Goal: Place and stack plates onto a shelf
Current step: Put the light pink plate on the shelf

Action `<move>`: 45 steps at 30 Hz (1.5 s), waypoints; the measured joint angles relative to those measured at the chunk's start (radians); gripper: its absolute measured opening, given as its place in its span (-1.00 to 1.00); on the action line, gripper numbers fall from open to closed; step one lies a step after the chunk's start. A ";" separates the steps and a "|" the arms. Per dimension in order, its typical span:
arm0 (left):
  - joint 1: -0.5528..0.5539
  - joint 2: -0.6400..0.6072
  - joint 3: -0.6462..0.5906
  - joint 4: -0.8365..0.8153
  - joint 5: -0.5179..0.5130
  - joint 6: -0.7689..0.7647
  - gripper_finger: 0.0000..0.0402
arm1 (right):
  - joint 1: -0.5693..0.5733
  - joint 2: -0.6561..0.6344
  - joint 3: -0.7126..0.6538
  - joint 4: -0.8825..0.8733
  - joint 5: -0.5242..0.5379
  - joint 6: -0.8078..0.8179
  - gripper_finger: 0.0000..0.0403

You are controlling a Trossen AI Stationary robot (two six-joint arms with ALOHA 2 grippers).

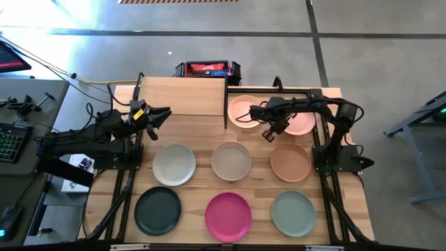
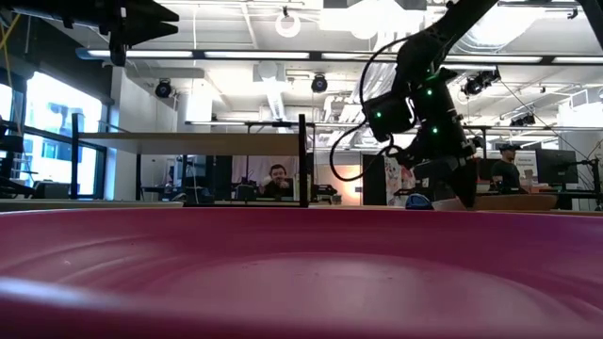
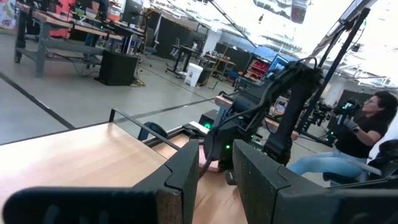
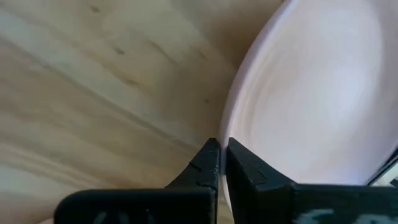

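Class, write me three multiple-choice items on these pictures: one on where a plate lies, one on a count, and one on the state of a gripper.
1. The magenta plate lies
A. on the shelf
B. between the dark green and sage green plates
C. under the left arm

2. Plates on the shelf:
A. none
B. two
C. four

3. The right gripper is
A. wide open over bare wood
B. shut on a plate's rim
C. out of view

Key:
1 B: the magenta plate has the dark green plate on one side and the sage green plate on the other.
2 A: the shelf is bare.
3 B: the right gripper pinches the pink plate at its edge.
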 joint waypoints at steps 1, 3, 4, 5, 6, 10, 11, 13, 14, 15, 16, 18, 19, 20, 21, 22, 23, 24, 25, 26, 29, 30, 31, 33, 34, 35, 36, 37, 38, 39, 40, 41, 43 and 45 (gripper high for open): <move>0.000 0.000 0.000 0.000 0.000 -0.001 -0.55 | 0.008 -0.008 0.000 0.000 0.000 0.006 -1.00; 0.000 0.000 0.000 -0.001 0.000 -0.002 -0.55 | 0.022 -0.028 0.000 0.000 -0.001 0.023 -1.00; 0.000 0.000 0.000 -0.002 0.000 -0.002 -0.55 | 0.029 -0.039 0.000 0.000 -0.001 0.033 -1.00; 0.000 0.000 0.000 -0.003 0.000 -0.002 -0.55 | 0.035 -0.052 0.000 0.000 -0.002 0.043 -1.00; 0.000 0.000 0.000 -0.004 0.000 -0.002 -0.55 | 0.041 -0.065 0.000 0.000 -0.002 0.050 -1.00; 0.000 0.000 0.000 -0.010 0.000 -0.001 -0.55 | 0.066 -0.129 0.000 -0.010 -0.001 0.089 -1.00; 0.000 0.000 0.000 -0.012 0.000 -0.002 -0.55 | 0.072 -0.146 0.000 -0.013 -0.001 0.093 -1.00; 0.000 0.000 0.000 -0.020 0.000 -0.001 -0.55 | 0.083 -0.187 0.000 -0.018 -0.001 0.108 -1.00; 0.000 0.000 0.000 -0.025 0.000 -0.001 -0.55 | 0.090 -0.207 0.000 -0.019 0.000 0.118 -1.00; 0.000 0.000 0.000 -0.029 0.000 -0.001 -0.55 | 0.096 -0.228 0.000 -0.019 0.000 0.127 -1.00; 0.000 0.000 0.000 -0.033 0.000 0.000 -0.55 | 0.102 -0.251 0.000 -0.019 0.000 0.135 -1.00; 0.000 0.002 0.000 -0.034 0.005 0.029 -0.55 | 0.113 -0.293 0.000 -0.019 0.001 0.150 -1.00; 0.001 0.003 0.000 -0.034 0.015 0.052 -0.55 | 0.118 -0.314 0.000 -0.018 0.001 0.156 -1.00; 0.000 0.004 0.000 -0.035 0.025 0.075 -0.55 | 0.123 -0.334 0.000 -0.019 0.001 0.161 -1.00; 0.000 0.005 0.000 -0.035 0.030 0.094 -0.55 | 0.128 -0.353 0.000 -0.018 0.001 0.168 -1.00; 0.000 0.005 0.000 -0.034 0.034 0.111 -0.55 | 0.133 -0.371 0.000 -0.018 0.002 0.176 -1.00; 0.000 0.006 0.000 -0.034 0.036 0.123 -0.55 | 0.136 -0.389 0.000 -0.018 0.002 0.178 -1.00; 0.000 0.007 0.000 -0.034 0.038 0.133 -0.55 | 0.141 -0.404 0.000 -0.018 0.002 0.179 -1.00; 0.000 0.007 0.000 -0.034 0.043 0.141 -0.55 | 0.146 -0.420 0.000 -0.015 0.002 0.178 -1.00; 0.000 0.007 0.000 -0.034 0.053 0.153 -0.55 | 0.150 -0.434 0.000 -0.011 0.002 0.178 -1.00; 0.000 0.007 0.000 -0.025 0.092 0.188 -0.55 | 0.160 -0.471 0.000 0.012 0.003 0.179 -1.00; 0.000 0.007 0.000 -0.020 0.104 0.195 -0.55 | 0.164 -0.481 0.000 0.025 0.003 0.179 -1.00; 0.000 0.007 0.000 -0.015 0.114 0.200 -0.55 | 0.166 -0.491 0.000 0.039 0.003 0.179 -1.00; 0.000 0.007 0.000 -0.014 0.124 0.198 -0.55 | 0.171 -0.507 0.000 0.072 0.004 0.178 -1.00; 0.000 0.007 0.000 -0.014 0.124 0.192 -0.55 | 0.174 -0.514 0.000 0.090 0.005 0.178 -1.00; 0.000 0.007 0.000 -0.014 0.124 0.189 -0.55 | 0.175 -0.519 0.000 0.108 0.005 0.177 -1.00; 0.000 0.007 0.000 -0.014 0.124 0.189 -0.55 | 0.175 -0.523 0.000 0.129 0.005 0.175 -1.00; 0.000 0.007 0.000 -0.014 0.124 0.189 -0.55 | 0.175 -0.526 0.000 0.149 0.005 0.170 -1.00; 0.000 0.007 0.000 -0.014 0.123 0.191 -0.55 | 0.175 -0.528 0.000 0.170 0.005 0.163 -1.00; 0.000 0.008 0.000 -0.015 0.122 0.191 -0.55 | 0.175 -0.531 0.000 0.192 0.005 0.153 -1.00; 0.000 0.009 0.000 -0.015 0.121 0.191 -0.55 | 0.175 -0.531 0.000 0.213 0.005 0.144 -1.00; 0.000 0.011 0.000 -0.019 0.121 0.191 -0.55 | 0.175 -0.531 0.001 0.235 0.005 0.135 -1.00; 0.000 0.014 0.000 -0.021 0.121 0.189 -0.55 | 0.175 -0.531 0.008 0.253 0.005 0.124 -1.00; 0.000 0.019 0.000 -0.021 0.121 0.177 -0.55 | 0.175 -0.530 0.028 0.259 0.019 0.123 -1.00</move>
